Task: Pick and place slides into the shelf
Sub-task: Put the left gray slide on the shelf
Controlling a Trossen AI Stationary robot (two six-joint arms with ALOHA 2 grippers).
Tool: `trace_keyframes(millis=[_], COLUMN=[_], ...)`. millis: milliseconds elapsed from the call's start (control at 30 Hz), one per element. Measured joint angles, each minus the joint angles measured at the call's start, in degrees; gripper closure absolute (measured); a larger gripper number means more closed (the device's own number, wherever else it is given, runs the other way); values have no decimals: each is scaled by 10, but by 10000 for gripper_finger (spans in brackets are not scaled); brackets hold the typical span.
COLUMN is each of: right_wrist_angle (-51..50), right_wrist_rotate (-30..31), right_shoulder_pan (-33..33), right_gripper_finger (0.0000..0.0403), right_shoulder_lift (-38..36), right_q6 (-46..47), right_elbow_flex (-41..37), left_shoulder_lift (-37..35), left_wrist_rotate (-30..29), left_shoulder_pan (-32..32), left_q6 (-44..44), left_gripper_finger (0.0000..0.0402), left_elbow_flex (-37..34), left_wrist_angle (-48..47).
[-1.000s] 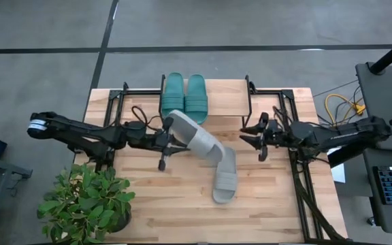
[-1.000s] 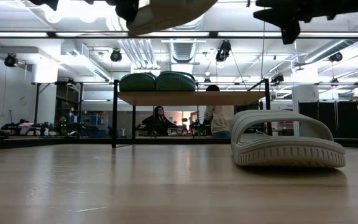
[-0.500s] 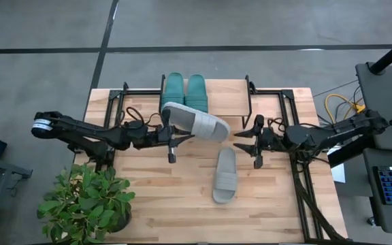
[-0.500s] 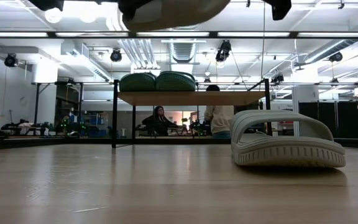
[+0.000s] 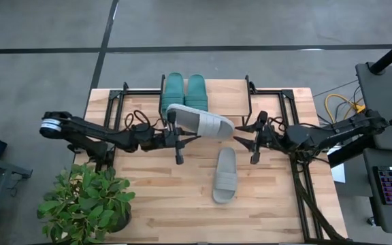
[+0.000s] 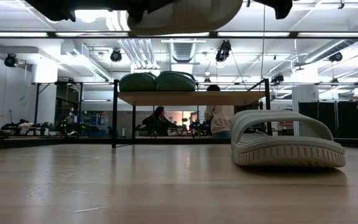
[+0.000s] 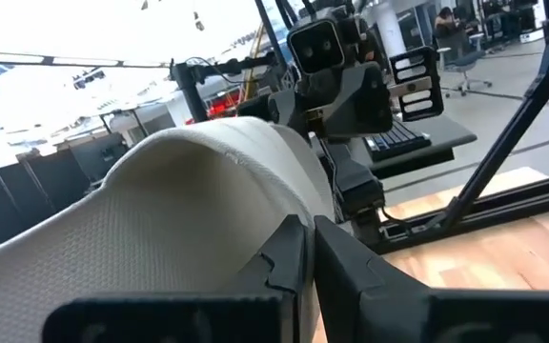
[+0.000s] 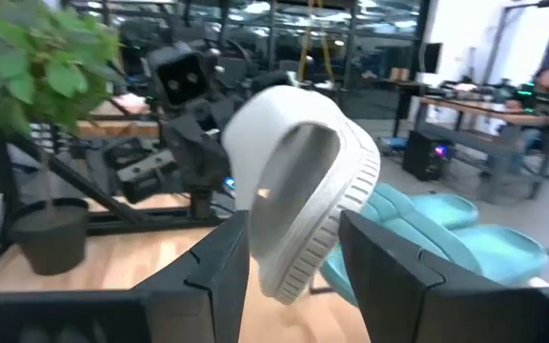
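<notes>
Since the frame one second back, the grey slide [image 5: 199, 121] held by the left arm has been swung from a diagonal lie over the table to a nearly level one, raised beside the shelf [image 5: 223, 102], and the right arm has been drawn in toward its toe end. Nearest the low camera, the second grey slide [image 6: 288, 147] is seen resting sole-down on the table [image 6: 104, 186], untouched. Above it, the carried grey slide is clamped at its side edge by the closed left pincer [image 5: 176, 139]; in the left wrist view the two fingers are pressed together on its edge. The right pincer [image 5: 253, 141] is held with jaws apart just off the toe end, the slide showing between its fingers in the right wrist view without visible contact. Farther back, both teal slides [image 5: 185, 93] are seen side by side on the left part of the shelf, the right part bare. The step in hand is judged to be a handover or a two-armed steadying of the third slide. A closing of the right jaws on the toe would be called for next, then a lowering onto the bare plank beside the teal pair.
</notes>
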Motion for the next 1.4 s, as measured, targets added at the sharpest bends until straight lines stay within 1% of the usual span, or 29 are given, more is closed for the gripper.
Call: trace_keyframes(millis=[133,300,567,800,900,1067,1167,1300,1400], right_wrist_angle=[-2,-9,-9,-2,-2,-5,-5,-4,-2], right_wrist_rotate=[33,35,33,32,32,34,35,52,64], right_shoulder_pan=[0,0,0,-3,-3,-3,-3,-7,-14], right_gripper_finger=[248,245,200,185,164,117,98,94,104], right_shoulder_lift=[0,-3,-2,-3,3,32,50,61,66], right_q6=[1,16,28,42,43,63,60,61,58], right_elbow_flex=[-3,-3,-4,23,37,51,58,67,71], left_shoulder_lift=[8,8,-5,-12,-13,-13,-13,-13,-13], left_wrist_rotate=[-1,-4,-3,-4,-4,-5,-5,-5,16], left_shoulder_pan=[0,0,-1,-1,-1,-1,-1,-1,-2], left_q6=[8,30,51,62,62,63,73,74,73], left_gripper_finger=[402,402,401,401,401,401,401,401,401], left_elbow_flex=[0,0,0,0,0,0,0,0,0], left_wrist_angle=[9,8,9,8,8,12,20,29,36])
